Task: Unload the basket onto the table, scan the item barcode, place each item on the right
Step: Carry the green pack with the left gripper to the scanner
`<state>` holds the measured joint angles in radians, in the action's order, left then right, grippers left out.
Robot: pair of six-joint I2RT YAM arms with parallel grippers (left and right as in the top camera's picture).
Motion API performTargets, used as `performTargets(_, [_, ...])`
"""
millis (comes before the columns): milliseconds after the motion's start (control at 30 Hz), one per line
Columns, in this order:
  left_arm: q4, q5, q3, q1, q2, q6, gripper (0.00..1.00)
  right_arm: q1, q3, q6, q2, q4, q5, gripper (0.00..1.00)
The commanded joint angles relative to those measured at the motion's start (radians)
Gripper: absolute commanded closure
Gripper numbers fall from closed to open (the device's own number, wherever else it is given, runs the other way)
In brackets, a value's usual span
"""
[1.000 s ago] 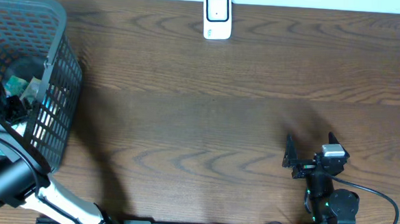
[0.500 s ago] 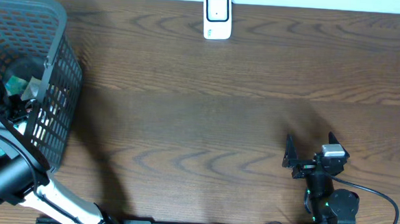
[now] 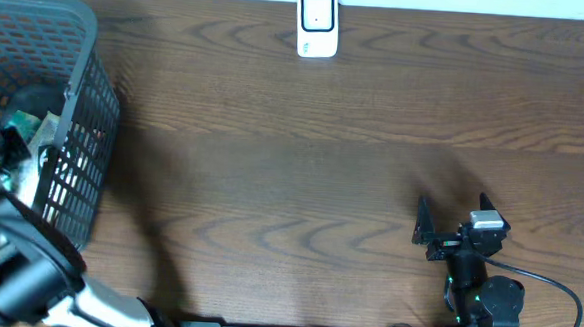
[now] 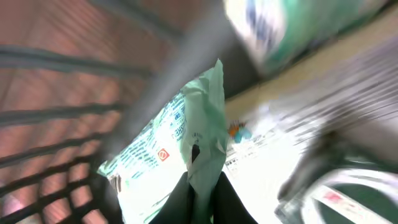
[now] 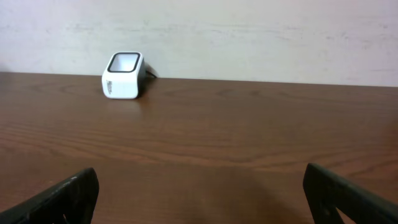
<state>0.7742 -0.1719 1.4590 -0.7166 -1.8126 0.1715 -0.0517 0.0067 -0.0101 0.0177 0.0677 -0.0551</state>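
Inside the grey mesh basket [image 3: 87, 93] at the far left, my left gripper [image 4: 202, 186] is shut on the folded edge of a green-and-white printed packet [image 4: 180, 130]. The packet's edge stands pinched between the two dark fingers. From overhead the left arm reaches down into the basket, over green packaging [image 3: 24, 125]. No barcode can be made out on the blurred packet. The white scanner [image 3: 317, 25] stands at the table's far edge, also in the right wrist view as the scanner [image 5: 122, 76]. My right gripper [image 3: 453, 208] rests open at the front right, holding nothing.
Other blurred packages lie in the basket around the held packet, one green and white [image 4: 292, 31] above it. The basket wall [image 4: 56, 112] rises close on the left. A black cable [image 3: 556, 292] runs from the right arm's base.
The left gripper has shut on the packet in the basket, and the left arm has shifted slightly. The right arm has not moved.
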Motion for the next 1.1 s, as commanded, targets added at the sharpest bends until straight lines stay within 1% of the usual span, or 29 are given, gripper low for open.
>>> performTargets(0, [-0.039,0.006,0.013,0.023,0.174,-0.065,0.92,-0.008,-0.001,0.004,-0.005,0.004,-0.003,0.01])
performTargets(133, [-0.107,0.006,0.013,0.074,0.33,-0.064,0.93,-0.008,-0.001,0.004,-0.005,0.004,-0.004,0.01])
performTargets(300, [-0.2,0.006,0.013,0.185,0.501,-0.064,0.93,-0.008,-0.001,0.004,-0.005,0.004,-0.003,0.01])
performTargets(400, [-0.237,0.006,0.013,0.293,0.588,-0.064,0.93,-0.008,-0.001,0.004,-0.005,0.004,-0.004,0.01])
performTargets(433, [-0.243,0.006,0.013,0.349,0.619,-0.064,0.93,-0.008,-0.001,0.004,-0.005,0.004,-0.004,0.01])
performTargets(467, [-0.245,0.006,0.013,0.381,0.632,-0.065,0.92,-0.008,-0.001,0.004,-0.005,0.004,-0.004,0.01])
performTargets(567, [-0.24,0.006,0.013,0.536,0.666,-0.065,0.93,-0.008,-0.001,0.004,-0.005,0.004,-0.004,0.01])
performTargets(733, [-0.208,0.001,0.013,0.815,0.632,-0.065,0.93,-0.008,-0.001,0.004,-0.005,0.004,-0.004,0.01])
performTargets(833, [-0.199,-0.008,0.013,0.982,0.541,-0.064,0.93,-0.008,-0.001,0.004,-0.005,0.004,-0.004,0.01])
performTargets(967, [-0.171,-0.029,0.013,1.126,0.391,-0.065,0.93,-0.008,-0.001,0.004,-0.005,0.004,-0.004,0.01])
performTargets(1067, [-0.158,-0.029,0.013,1.205,0.272,-0.074,0.93,-0.008,-0.001,0.004,-0.005,0.004,-0.004,0.01])
